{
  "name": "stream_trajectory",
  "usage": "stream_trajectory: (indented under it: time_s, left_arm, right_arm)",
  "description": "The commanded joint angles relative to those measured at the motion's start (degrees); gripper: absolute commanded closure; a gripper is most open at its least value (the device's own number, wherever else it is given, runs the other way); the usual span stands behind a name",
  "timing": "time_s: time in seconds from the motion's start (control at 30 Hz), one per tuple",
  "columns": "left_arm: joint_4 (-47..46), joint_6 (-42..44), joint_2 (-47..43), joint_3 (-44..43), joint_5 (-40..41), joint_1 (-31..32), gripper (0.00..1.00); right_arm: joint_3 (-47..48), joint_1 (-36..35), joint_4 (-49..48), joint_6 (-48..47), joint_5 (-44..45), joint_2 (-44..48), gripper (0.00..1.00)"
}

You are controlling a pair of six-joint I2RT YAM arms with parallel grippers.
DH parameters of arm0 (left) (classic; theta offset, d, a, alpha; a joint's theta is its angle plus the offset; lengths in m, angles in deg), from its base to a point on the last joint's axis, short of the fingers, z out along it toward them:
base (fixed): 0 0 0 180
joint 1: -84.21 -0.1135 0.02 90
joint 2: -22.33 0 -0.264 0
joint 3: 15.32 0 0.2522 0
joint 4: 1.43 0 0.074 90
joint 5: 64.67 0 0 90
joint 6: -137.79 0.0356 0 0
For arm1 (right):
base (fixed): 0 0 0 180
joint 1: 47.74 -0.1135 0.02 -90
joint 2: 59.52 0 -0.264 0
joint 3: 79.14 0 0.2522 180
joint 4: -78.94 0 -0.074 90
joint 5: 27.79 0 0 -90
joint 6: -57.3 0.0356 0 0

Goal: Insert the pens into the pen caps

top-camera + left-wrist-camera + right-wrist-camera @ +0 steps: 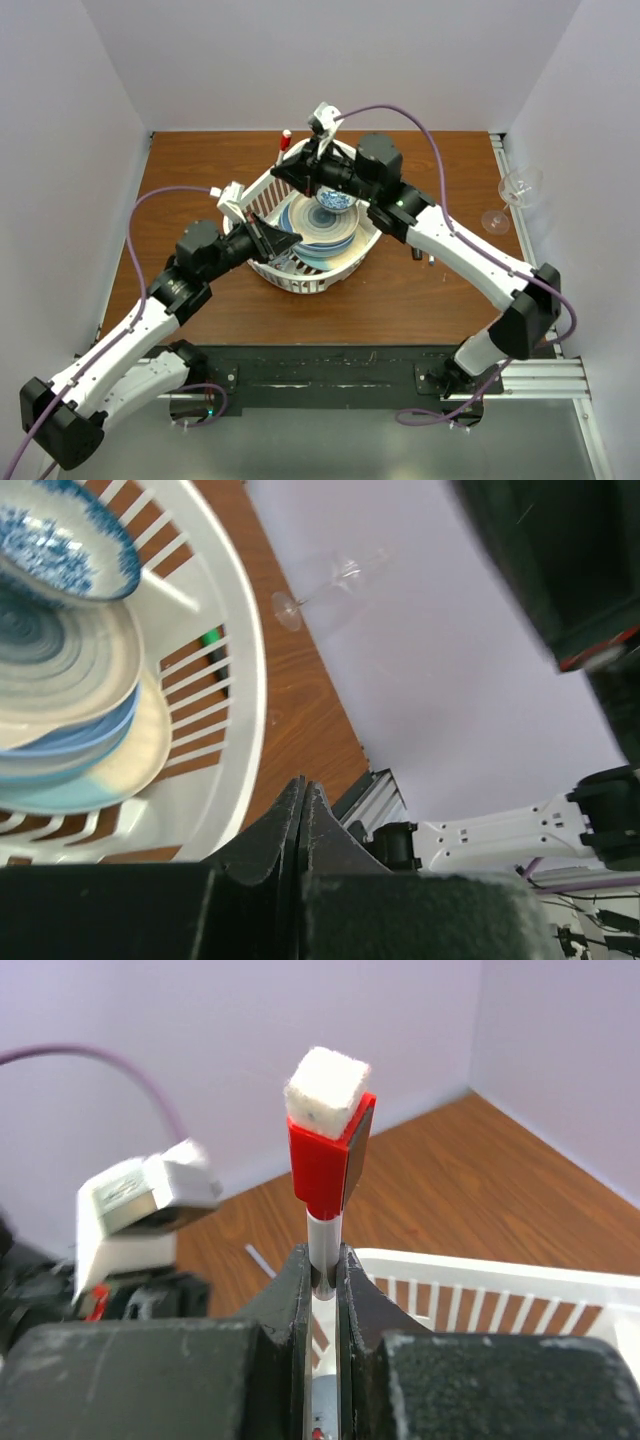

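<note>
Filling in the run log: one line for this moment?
right gripper: shut on pen, red cap up | left gripper: shut, empty, near basket

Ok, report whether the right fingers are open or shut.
Shut on the pen: its thin barrel is clamped between the right fingers, red end sticking out.

Stacked plates (318,232) and a bowl (335,199) are crowding the basket (300,283), while bare counter (400,300) is lying open around it.

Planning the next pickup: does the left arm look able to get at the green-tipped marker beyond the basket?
Probably not directly: the basket of dishes stands between the shut left gripper and the marker.
</note>
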Motion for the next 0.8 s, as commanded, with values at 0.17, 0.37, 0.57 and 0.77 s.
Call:
stream_trajectory:
  time_s: [0.17, 0.37, 0.57, 0.77]
  left_arm:
    - [7.42, 12.07, 1.36, -16.21, 1.89, -0.16, 0.66]
    - [15.43, 17.71, 0.31, -20.09, 9.09, -0.08, 0.06]
    - [20.61, 18.86, -3.55, -16.32, 21.73, -0.16, 0.01]
    - [24.92, 20.36, -8.56, -11.92, 38.36, -0.16, 0.01]
  right_arm:
    - [-3.45, -0.27, 6.63, 0.08, 8.88, 9.61, 1.00]
    - [2.00, 9.65, 39.11, 2.19, 15.31, 14.37, 1.00]
    - [-1.07, 23.10, 56.64, -1.23, 14.00, 18.42, 1.00]
    - [-12.49, 30.05, 53.96, -0.62, 11.01, 14.91, 1.00]
